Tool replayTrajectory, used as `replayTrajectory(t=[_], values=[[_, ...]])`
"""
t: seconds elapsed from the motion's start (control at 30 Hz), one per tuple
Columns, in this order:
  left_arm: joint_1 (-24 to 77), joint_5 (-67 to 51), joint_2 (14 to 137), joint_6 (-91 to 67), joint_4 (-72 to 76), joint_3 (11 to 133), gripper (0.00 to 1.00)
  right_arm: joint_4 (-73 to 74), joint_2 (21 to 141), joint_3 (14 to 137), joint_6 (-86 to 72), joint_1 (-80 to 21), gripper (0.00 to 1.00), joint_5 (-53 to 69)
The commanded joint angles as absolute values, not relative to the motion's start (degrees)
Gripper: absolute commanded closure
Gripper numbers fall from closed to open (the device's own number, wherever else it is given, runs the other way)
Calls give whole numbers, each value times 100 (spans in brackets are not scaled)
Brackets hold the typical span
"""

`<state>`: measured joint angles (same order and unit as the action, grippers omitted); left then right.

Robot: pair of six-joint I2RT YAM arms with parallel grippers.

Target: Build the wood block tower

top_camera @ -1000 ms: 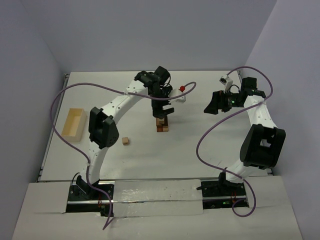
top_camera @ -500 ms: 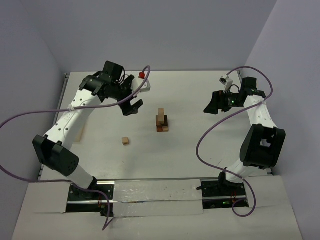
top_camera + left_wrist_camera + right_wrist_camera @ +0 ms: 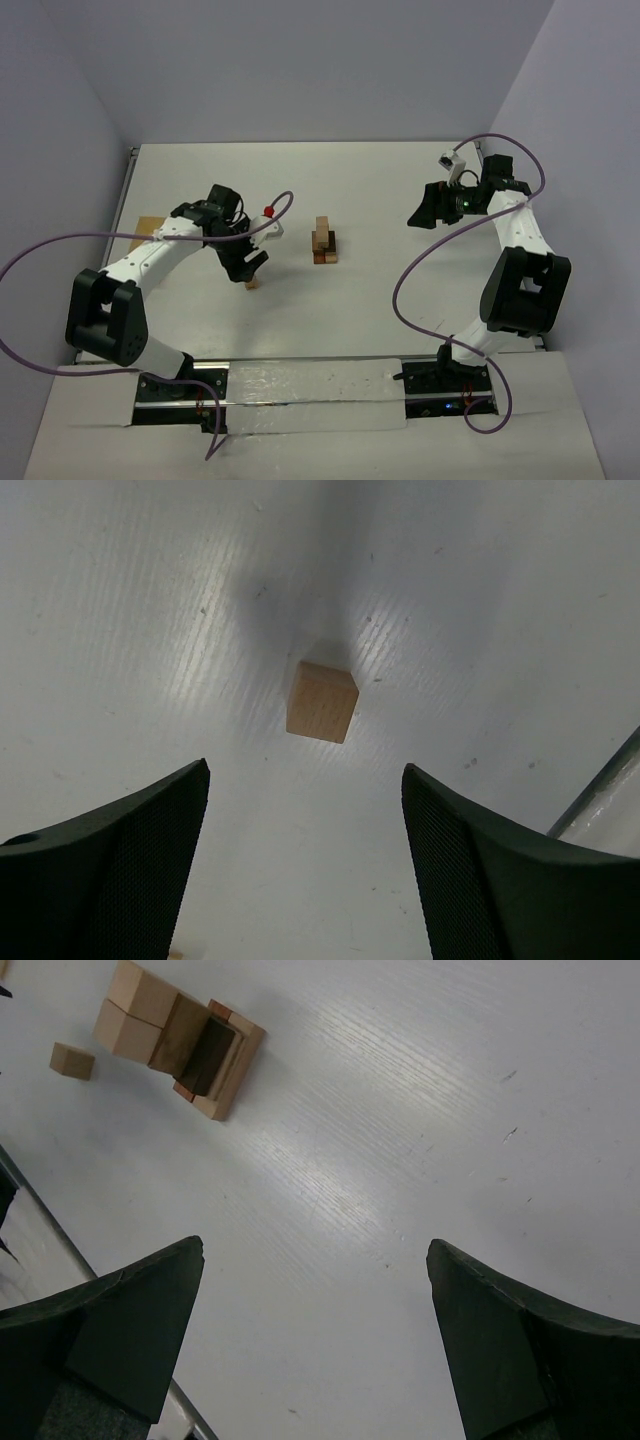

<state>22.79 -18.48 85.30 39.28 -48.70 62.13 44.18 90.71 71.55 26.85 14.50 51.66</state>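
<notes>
In the top view, a pale wooden box (image 3: 149, 227) is partly hidden behind the left arm. The left gripper (image 3: 248, 268) is hung over a loose tan block (image 3: 322, 702), its jaws spread apart and nothing touched. That block lies at 8 o'clock from the tower (image 3: 324, 241); its long axis cannot be told. The tower is set mid-table, its top tan bricks seemingly laid 12-to-6. At the tower's 2 o'clock, well apart, the right gripper (image 3: 420, 212) is held wide apart and empty.
</notes>
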Motion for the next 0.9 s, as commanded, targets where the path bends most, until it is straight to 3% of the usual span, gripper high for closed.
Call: replayTrajectory(t=[0.0,0.87], values=[[2285,-1840,8598,3919,-4287,6087,21,4386,9149,7180,2689,1424,0,5159],[2526,-1986,9061,4258,-3595,5410,31,4425,9246,7221,2689,1415,0,5128]])
